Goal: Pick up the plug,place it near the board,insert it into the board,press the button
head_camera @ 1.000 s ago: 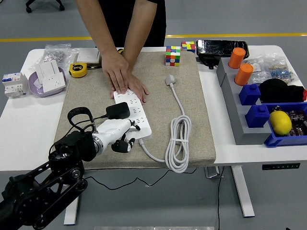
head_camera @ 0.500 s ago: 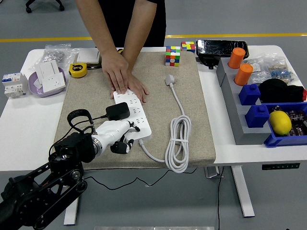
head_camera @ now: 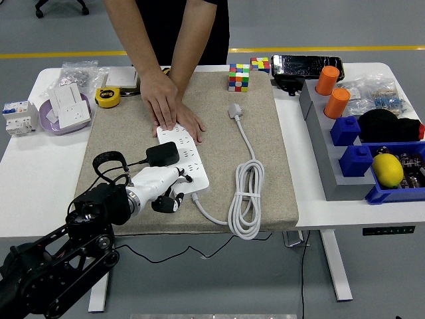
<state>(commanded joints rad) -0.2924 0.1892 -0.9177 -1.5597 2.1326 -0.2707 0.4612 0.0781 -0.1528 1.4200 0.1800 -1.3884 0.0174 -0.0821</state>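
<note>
head view, left hand (head_camera: 161,186): our black-tipped fingers curl low over the near end of the power strip (head_camera: 183,161), gripping nothing we can see.
plug (head_camera: 162,154): black adapter already on the strip.
person's hands (head_camera: 174,109): pinning its far end.
risk: we judge a skewed push could unseat it.

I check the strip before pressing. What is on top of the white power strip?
A black plug and a person's hands lie on the power strip; the part beneath them is hidden.
</note>
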